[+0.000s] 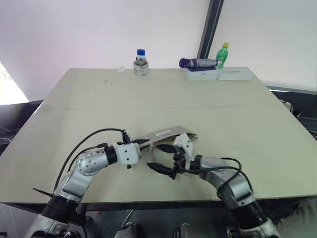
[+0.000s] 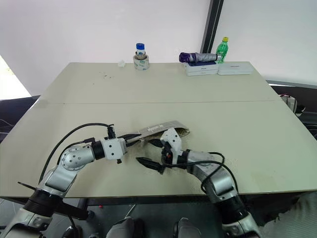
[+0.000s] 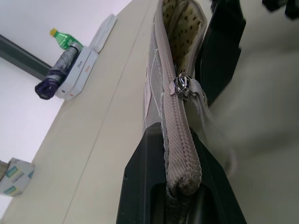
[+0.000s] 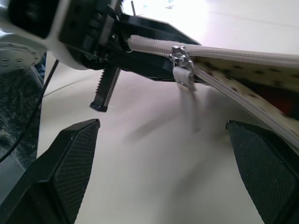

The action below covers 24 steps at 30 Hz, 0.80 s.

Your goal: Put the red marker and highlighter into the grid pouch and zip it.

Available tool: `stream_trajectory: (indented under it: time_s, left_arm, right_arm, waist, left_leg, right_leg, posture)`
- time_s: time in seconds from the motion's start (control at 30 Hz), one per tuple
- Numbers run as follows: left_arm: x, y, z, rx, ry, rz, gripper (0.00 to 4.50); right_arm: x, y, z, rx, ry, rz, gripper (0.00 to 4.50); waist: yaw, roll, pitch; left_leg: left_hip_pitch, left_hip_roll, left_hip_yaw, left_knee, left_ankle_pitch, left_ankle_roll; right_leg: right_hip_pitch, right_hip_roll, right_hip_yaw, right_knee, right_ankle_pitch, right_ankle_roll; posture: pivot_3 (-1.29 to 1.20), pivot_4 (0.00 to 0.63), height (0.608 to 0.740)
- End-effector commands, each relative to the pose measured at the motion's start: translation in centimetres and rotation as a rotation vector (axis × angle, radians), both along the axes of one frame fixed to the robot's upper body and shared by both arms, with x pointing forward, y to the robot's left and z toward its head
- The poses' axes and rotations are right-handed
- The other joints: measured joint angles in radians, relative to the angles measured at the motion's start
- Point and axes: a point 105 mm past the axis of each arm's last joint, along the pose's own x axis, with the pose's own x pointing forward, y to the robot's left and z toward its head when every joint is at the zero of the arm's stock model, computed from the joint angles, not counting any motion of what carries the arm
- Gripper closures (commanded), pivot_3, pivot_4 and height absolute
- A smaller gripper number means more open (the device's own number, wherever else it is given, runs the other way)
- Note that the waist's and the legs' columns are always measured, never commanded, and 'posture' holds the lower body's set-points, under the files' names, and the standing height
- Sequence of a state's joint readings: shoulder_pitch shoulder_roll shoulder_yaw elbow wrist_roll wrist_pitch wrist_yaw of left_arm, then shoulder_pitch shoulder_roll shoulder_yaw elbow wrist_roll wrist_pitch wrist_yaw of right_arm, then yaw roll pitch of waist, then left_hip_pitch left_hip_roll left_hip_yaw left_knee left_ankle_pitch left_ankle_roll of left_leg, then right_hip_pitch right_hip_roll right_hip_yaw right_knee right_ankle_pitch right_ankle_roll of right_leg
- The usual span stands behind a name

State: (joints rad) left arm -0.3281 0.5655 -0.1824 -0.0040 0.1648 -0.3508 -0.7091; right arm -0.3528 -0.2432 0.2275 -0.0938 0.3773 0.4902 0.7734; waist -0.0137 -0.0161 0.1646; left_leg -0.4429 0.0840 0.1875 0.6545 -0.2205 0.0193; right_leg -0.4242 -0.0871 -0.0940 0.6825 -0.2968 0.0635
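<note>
Pouch work sits at the near middle of your surface. Starting at your left, the left tool is clenched on the zipped end of the grid pouch; in its wrist view the two black fingers press the closed zipper seam from both sides. The pouch runs away from that grip toward the right and lies just above the surface, zipper edge up. Partway along it you can see the metal zipper slider with its pale fabric pull hanging down. Past the slider the mouth stands open, showing a cream lining with dark dots; a bit of red shows inside the opening in the right wrist view, too little to name.

Next to the right, your right tool is released, its two black fingers spread wide just beside the pouch and below the pull, touching neither.

At the far edge, well apart from all this, you have from left to right a blue-capped jar, a folded purple umbrella on flat white boxes, and a green bottle.
</note>
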Motion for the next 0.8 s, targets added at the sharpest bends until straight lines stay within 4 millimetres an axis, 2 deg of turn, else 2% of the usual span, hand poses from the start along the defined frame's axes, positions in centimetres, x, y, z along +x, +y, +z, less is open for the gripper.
stream_trajectory:
  time_s: [0.03, 0.1, 0.13, 0.2, 0.37, 0.4, 0.57, 0.63, 0.8]
  left_arm:
    - [-0.3, -0.7, 1.4, -0.019, -0.056, -0.019, 4.5]
    - [-0.4, -0.9, 1.3, -0.017, -0.056, -0.019, 4.5]
    - [-0.5, -0.9, 1.2, -0.016, -0.057, -0.019, 4.5]
    - [-0.5, -0.9, 1.2, -0.023, -0.053, -0.013, 4.5]
    - [-0.6, -0.8, 1.1, -0.023, -0.052, -0.01, 4.5]
    - [-0.6, -0.8, 1.0, -0.024, -0.052, -0.008, 4.5]
    - [-0.6, -0.7, 0.7, -0.011, -0.052, -0.006, 4.5]
    - [-0.6, -0.7, 0.7, -0.015, -0.051, -0.004, 4.5]
    - [-0.6, 0.8, 0.4, 0.012, -0.052, 0.02, 4.5]
  right_arm:
    - [0.1, 0.9, 1.9, 0.083, -0.014, 0.021, 0.02]
    - [0.0, 1.0, 1.7, 0.075, -0.005, 0.045, 0.02]
    - [0.0, 0.9, 1.7, 0.077, 0.003, 0.049, 0.54]
    - [0.1, 0.6, 1.6, 0.087, 0.013, 0.04, 1.31]
    - [-0.6, 0.5, 1.5, 0.085, 0.028, 0.072, 4.04]
    - [-0.5, 0.5, 1.6, 0.099, 0.029, 0.064, 4.45]
    - [-0.6, 0.4, 1.8, 0.106, 0.032, 0.066, 4.45]
    - [-0.6, -0.2, 1.4, 0.064, 0.015, 0.058, 4.45]
    - [0.4, -3.8, 0.8, -0.04, -0.011, 0.0, 4.45]
  waist:
    - [0.001, 0.0, 0.0]
    - [0.002, 0.0, 0.0]
    - [0.002, 0.0, 0.0]
    - [0.001, 0.0, 0.0]
    - [-0.001, 0.0, 0.0]
    - [-0.001, 0.0, 0.0]
    - [-0.001, 0.0, 0.0]
    - [-0.001, 0.0, 0.0]
    - [-0.001, 0.0, 0.0]
  left_leg:
    - [0.0, 0.0, 0.0, 0.0, 0.0, 0.0]
    - [0.0, 0.0, 0.0, 0.0, 0.0, 0.0]
    - [0.0, 0.0, 0.001, 0.001, 0.0, 0.0]
    - [0.0, 0.0, 0.001, 0.001, 0.0, 0.0]
    - [0.0, 0.0, 0.0, 0.001, 0.0, 0.0]
    - [0.0, 0.0, 0.0, 0.001, 0.0, 0.0]
    - [0.0, 0.0, 0.0, 0.001, 0.0, 0.0]
    - [0.0, 0.0, 0.0, 0.001, 0.0, 0.0]
    - [0.0, 0.0, 0.0, 0.001, 0.0, 0.001]
  right_leg:
    - [0.0, 0.0, 0.0, 0.0, 0.0, 0.0]
    - [0.0, -0.001, 0.0, 0.0, 0.0, 0.0]
    - [0.0, -0.001, 0.0, 0.0, 0.0, 0.0]
    - [0.0, -0.001, 0.0, 0.0, 0.0, 0.0]
    - [0.0, -0.001, 0.0, 0.0, 0.0, 0.0]
    - [0.0, -0.001, 0.0, 0.0, 0.0, 0.0]
    - [0.0, -0.001, 0.0, 0.0, 0.0, 0.0]
    - [0.0, -0.001, 0.0, 0.0, 0.0, 0.0]
    - [0.0, -0.001, 0.0, 0.0, 0.0, 0.0]
  posture:
    - [0.0, 0.15, 0.74]
    - [0.0, 0.15, 0.74]
    - [0.0, 0.15, 0.74]
    - [0.0, 0.15, 0.74]
    - [0.0, 0.15, 0.74]
    - [0.0, 0.15, 0.74]
    - [0.0, 0.15, 0.74]
    - [0.0, 0.15, 0.74]
    - [0.0, 0.15, 0.74]
